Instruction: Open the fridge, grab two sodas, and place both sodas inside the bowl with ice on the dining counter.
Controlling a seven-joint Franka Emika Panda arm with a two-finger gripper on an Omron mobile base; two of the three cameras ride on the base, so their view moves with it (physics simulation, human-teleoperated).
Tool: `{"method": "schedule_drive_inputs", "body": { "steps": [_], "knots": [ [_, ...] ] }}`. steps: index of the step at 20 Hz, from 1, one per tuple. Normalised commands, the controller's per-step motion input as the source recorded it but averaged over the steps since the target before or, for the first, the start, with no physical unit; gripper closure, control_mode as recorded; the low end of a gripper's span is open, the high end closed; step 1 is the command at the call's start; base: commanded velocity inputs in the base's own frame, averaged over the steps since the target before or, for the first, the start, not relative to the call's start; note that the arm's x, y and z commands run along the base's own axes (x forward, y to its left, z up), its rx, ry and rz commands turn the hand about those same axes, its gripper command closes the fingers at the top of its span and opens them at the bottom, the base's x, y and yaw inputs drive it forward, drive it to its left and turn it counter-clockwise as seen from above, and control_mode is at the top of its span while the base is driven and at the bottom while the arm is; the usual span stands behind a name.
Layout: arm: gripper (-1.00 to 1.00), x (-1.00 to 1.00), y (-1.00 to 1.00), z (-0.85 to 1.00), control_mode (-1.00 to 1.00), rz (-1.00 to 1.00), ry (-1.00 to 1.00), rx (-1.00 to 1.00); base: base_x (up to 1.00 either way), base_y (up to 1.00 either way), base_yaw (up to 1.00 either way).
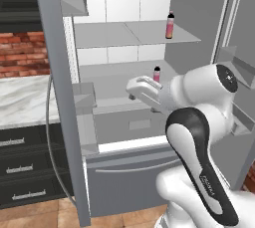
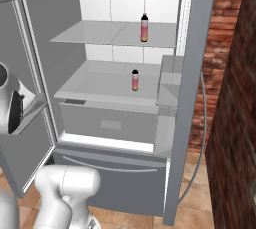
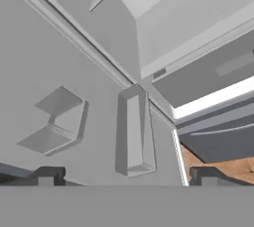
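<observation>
Brick wall (image 1: 22, 53), dark drawers (image 1: 25, 167), tiled floor (image 1: 35, 214)

Both base views face open fridge (image 1: 124, 137)

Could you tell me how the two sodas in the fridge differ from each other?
The upper soda stands on the higher shelf, while the lower soda stands on the shelf beneath it. The upper soda sits farther right, near its shelf's front edge; the lower soda sits closer to the middle of its shelf. Both are upright pink bottles with dark caps, untouched inside the open fridge.
</observation>
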Motion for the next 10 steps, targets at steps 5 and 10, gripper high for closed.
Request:
{"method": "schedule_drive_inputs", "body": {
  "steps": [5, 10],
  "knots": [
    [-1.0, -0.47, -0.87, -0.02, -1.0, -0.16, -0.01, -0.2, 0.0, 0.0, 0.0],
    [-1.0, -0.44, -0.82, -0.35, -1.0, -0.15, 0.0, -0.21, 0.0, 0.0, 0.0]
  ]
}}
